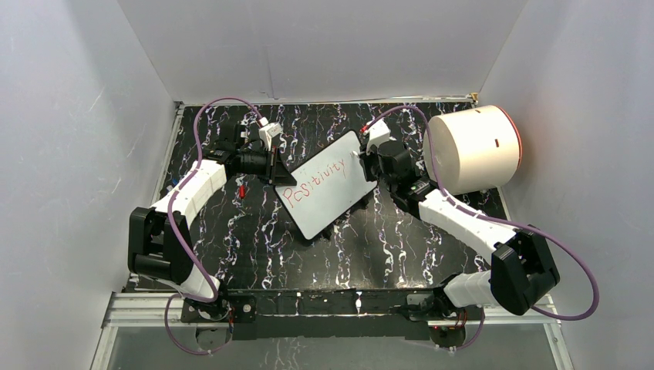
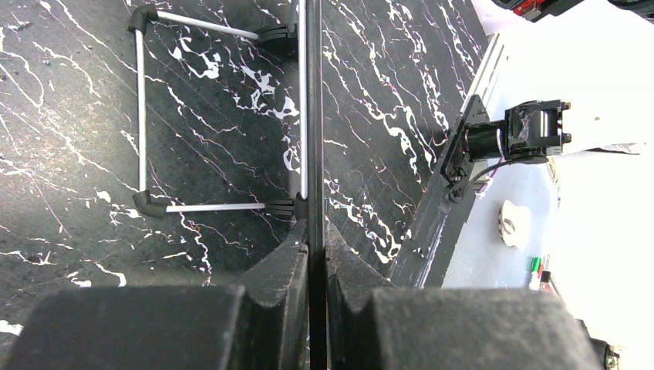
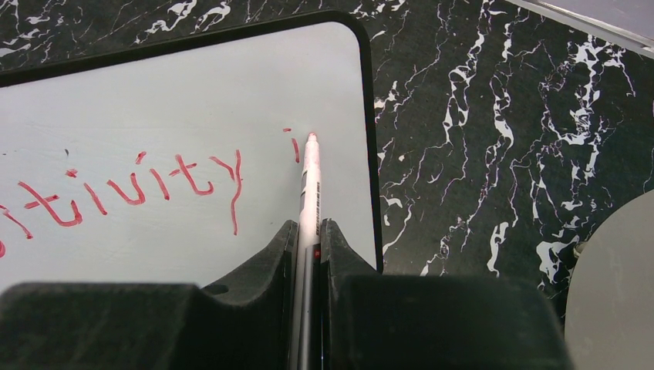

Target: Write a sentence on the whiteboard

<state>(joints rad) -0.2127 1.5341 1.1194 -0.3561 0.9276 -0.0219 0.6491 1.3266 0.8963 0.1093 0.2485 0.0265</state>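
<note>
Matte black marble-pattern tabletop with thin white veins. Left gripper, blocky black plastic fingers, is clenched on the thin black frame edge of the small flat rectangular white whiteboard, which the left wrist view shows edge-on. Slim silver wire legs with black rubber feet run off one face of the board.

The board sits mid-table between the two grippers, turned diagonally. It has rounded corners and a smooth pale face.

Right gripper is clamped on a slim white-barrelled, red-tipped marker. The tip is at the board surface near a rounded corner; actual contact can't be told.

The red handwritten sentence is partial: one line reading roughly "Positivity" in wobbly strokes. A short red stroke lies just beside the marker tip.

Far right, a big smooth white cylinder lies on its side with a red band at one end. It is near the right arm and apart from the board.
</note>
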